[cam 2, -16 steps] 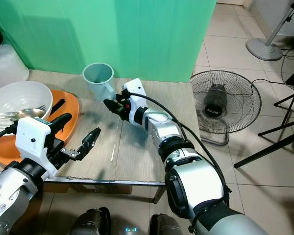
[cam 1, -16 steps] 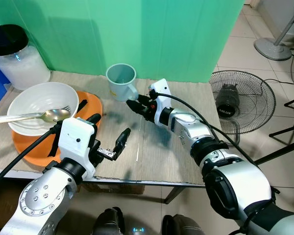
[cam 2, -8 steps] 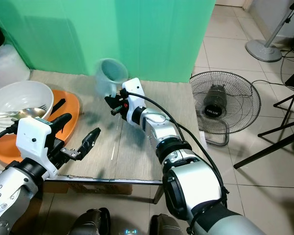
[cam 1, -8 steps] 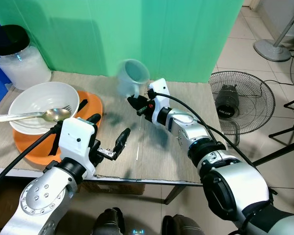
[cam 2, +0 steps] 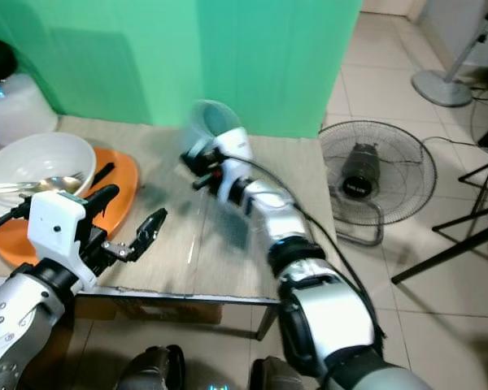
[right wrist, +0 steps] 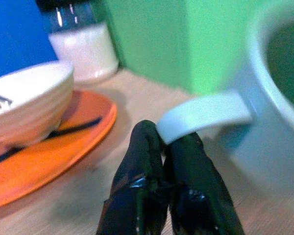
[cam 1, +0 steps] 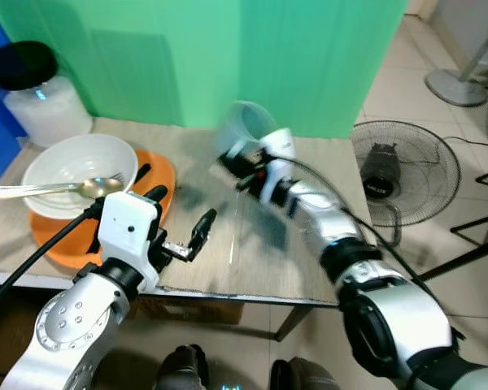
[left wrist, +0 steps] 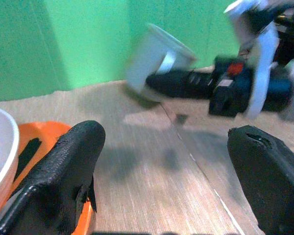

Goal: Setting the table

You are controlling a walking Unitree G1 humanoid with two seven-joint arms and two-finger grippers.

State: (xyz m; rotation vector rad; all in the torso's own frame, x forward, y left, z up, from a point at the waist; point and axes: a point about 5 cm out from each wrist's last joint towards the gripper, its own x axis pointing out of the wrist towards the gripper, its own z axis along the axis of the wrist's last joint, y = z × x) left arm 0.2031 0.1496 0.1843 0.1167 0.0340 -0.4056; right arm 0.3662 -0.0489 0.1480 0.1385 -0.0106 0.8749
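Since the earlier frame my right gripper (right wrist: 164, 147), fingers clamped on the mug (cam 1: 246, 127) handle, has lifted it off the worktop (cam 1: 276, 268); left gripper (cam 1: 179, 221) fingers apart beside the orange plate (cam 1: 159, 175)

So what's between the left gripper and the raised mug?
Bare tabletop with a thin white line, seen in the left eye view; left gripper open, mug aloft.

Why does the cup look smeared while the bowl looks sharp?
In both eye views the mug, held by the right gripper, is motion-blurred; the bowl is crisp. In the right wrist view the mug's handle looks soft, too close to focus.
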